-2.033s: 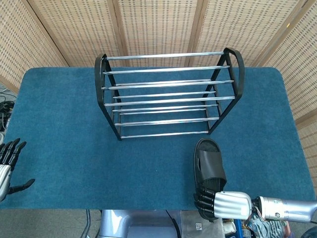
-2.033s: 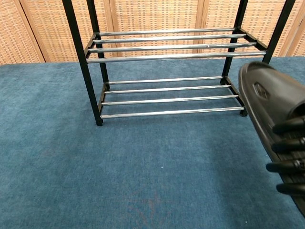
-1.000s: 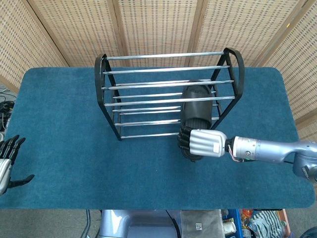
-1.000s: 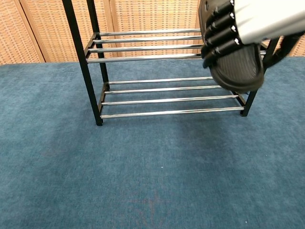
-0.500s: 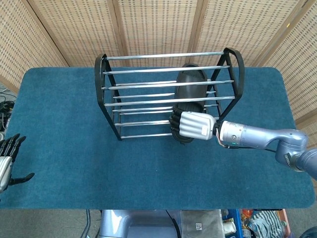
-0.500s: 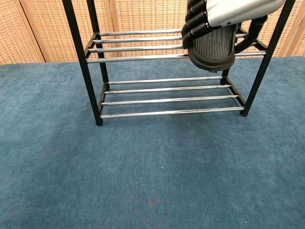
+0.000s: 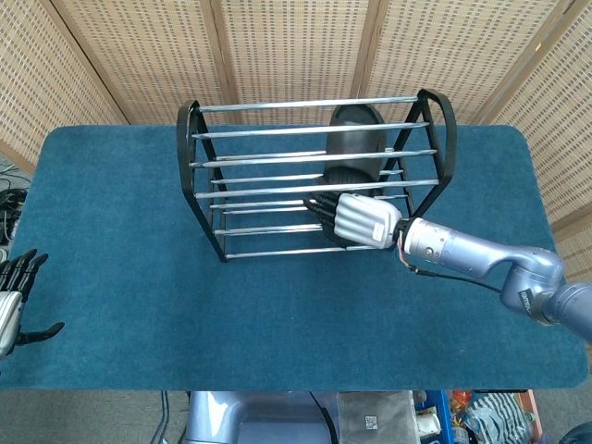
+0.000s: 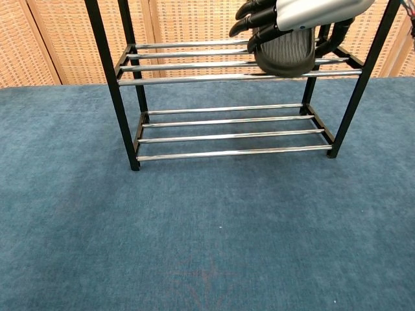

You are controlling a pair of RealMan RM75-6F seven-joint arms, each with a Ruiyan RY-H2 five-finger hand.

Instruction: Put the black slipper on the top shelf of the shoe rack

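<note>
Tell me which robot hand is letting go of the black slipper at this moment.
The right robot hand, reaching over the shoe rack, is letting go of the black slipper. The left robot hand sits apart at the table's near left edge, holding nothing.

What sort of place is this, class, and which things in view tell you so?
Probably a robot test or demo setup, not a home: a shoe rack stands on a blue carpeted table, woven screen panels close it in, and a robot hand is letting go of a black slipper.

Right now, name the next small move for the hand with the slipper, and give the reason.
Probably draw the open hand back, leaving the black slipper on the rails below the top ones. The right hand is letting go of its heel, the toe already reaches over the rails, and the chest view shows the sole at rail height.
</note>
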